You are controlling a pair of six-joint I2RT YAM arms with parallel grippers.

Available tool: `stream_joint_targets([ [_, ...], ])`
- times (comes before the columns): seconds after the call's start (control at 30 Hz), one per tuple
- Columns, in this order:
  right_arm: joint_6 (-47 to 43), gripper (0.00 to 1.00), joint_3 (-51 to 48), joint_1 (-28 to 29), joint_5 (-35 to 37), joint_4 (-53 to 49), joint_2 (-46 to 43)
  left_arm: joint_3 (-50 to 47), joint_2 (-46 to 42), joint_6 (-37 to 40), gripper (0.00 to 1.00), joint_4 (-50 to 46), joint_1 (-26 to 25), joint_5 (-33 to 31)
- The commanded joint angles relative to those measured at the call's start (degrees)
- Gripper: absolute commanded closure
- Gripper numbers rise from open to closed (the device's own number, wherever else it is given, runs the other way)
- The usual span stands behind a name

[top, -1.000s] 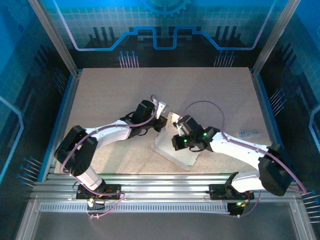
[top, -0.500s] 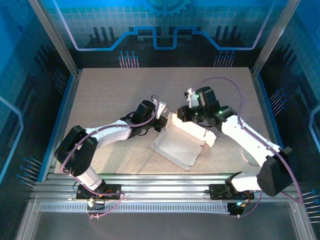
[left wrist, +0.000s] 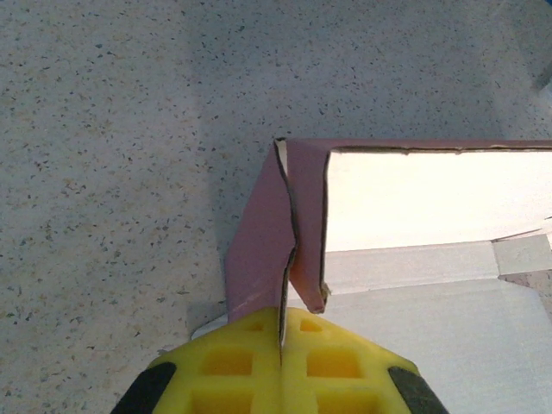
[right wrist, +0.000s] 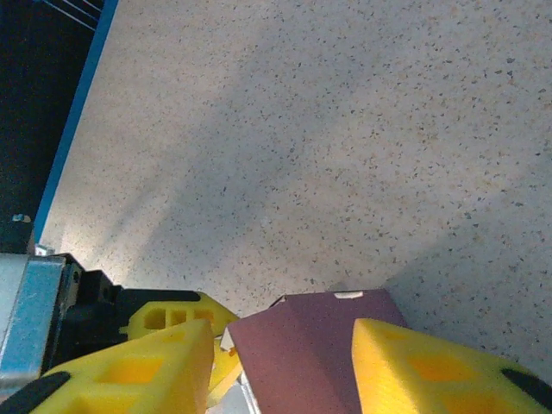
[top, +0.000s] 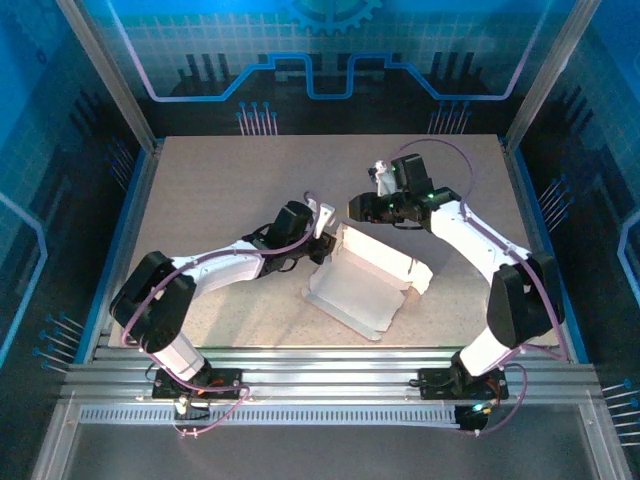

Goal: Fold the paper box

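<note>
The paper box [top: 362, 280] lies mid-table, part folded, its pale inner side up and a far wall raised. My left gripper [top: 323, 226] is at its far left corner. In the left wrist view the yellow fingers [left wrist: 336, 362] of the left gripper [left wrist: 280, 317] are shut on the edge of a pink flap [left wrist: 259, 250], with the white inside wall [left wrist: 431, 194] to the right. My right gripper [top: 360, 208] hovers over the far wall. In the right wrist view the right gripper [right wrist: 283, 335] is open, with a dark pink flap [right wrist: 302, 354] under the gap between its fingers.
The speckled table [top: 230, 170] runs free behind and left of the box. A blue rim [top: 125, 230] bounds it on the left, and metal rails [top: 320, 365] line the near edge. The right arm [top: 480, 240] reaches across the right side.
The right arm swung from over the box's near part to behind its far wall, and its gripper went from shut to open. The far wall now stands up. The left gripper kept its grip.
</note>
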Motion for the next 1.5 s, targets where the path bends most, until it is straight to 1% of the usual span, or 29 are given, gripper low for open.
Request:
stream_joint_targets([
  [0.0,0.81,0.49,2.03,-0.48,-0.41,1.37,1.24,-0.32,2.37,-0.8,1.0,-7.36,-1.1,-0.06],
  [0.2,1.52,0.38,2.12,0.21,0.6,2.09,2.3,-0.59,2.46,-1.03,1.0,-7.34,-1.15,-0.26],
  [0.67,1.28,0.2,5.27,2.34,2.26,1.74,5.98,-1.35,2.37,-1.48,1.0,-7.29,-1.37,-0.37],
  [1.1,0.99,0.19,5.35,3.04,2.59,2.3,6.34,-1.9,1.72,-1.73,1.0,-6.8,-1.49,-1.05],
  [1.27,0.45,0.2,5.66,3.38,2.28,2.33,5.64,-0.9,1.33,-1.06,1.0,-8.56,-1.45,-1.08],
  [1.37,-0.03,0.2,5.7,3.52,2.52,1.86,5.7,-2.16,0.85,-0.77,1.0,-6.94,-1.43,-2.12],
  [1.47,0.16,0.21,6.01,3.62,2.31,2.02,5.46,-0.94,1.02,-0.43,1.0,-8.91,-1.64,-1.85],
])
